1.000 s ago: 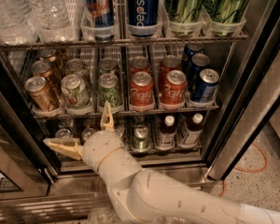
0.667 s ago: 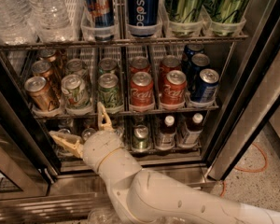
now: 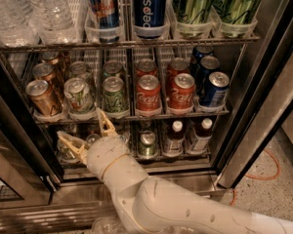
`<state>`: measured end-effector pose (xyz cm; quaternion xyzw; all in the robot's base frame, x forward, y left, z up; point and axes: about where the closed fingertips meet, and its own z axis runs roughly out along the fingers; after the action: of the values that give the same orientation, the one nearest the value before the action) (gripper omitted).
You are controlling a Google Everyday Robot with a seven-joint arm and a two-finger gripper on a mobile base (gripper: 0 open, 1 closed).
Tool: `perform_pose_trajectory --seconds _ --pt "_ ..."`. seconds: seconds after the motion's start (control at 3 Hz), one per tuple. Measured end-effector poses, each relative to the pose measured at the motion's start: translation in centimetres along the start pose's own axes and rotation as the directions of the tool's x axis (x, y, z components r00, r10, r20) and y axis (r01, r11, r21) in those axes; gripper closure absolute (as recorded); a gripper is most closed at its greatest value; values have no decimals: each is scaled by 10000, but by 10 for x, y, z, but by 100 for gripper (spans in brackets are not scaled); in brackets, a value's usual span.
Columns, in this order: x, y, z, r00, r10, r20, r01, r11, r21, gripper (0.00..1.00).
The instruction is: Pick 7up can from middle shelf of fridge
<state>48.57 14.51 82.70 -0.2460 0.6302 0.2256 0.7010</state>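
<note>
The 7up can (image 3: 78, 95), pale silver with green pattern, stands at the front of the second lane from the left on the middle shelf (image 3: 151, 117) of the fridge (image 3: 263, 96). Another like it (image 3: 80, 70) stands behind. A darker green can (image 3: 115, 94) is to its right, a brown can (image 3: 41, 97) to its left. My gripper (image 3: 79, 124) is open and empty, just below and in front of the 7up can at the shelf's front edge. One finger (image 3: 106, 123) points up, the other (image 3: 69, 143) points left.
Red Coca-Cola cans (image 3: 148, 95) and blue Pepsi cans (image 3: 214, 88) fill the lanes to the right. Tall cans and water bottles (image 3: 49, 9) stand on the rack above. Small bottles (image 3: 173, 138) stand on the lowest rack behind my white arm (image 3: 151, 204). An orange cable (image 3: 266, 172) lies on the floor.
The gripper has barely moved, and its left finger has drawn in a little. The cans have not moved.
</note>
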Motion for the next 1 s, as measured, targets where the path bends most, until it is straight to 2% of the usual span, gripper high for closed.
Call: perform_pose_trajectory --seconds 0.33,0.67,1.0 --pt "0 0 0 10000 -6 0 6 10000 0 19" --pt "0 0 0 10000 -26 -1 26 10000 -2 35" --pt "0 0 1 10000 -51 -7 51 10000 -11 45"
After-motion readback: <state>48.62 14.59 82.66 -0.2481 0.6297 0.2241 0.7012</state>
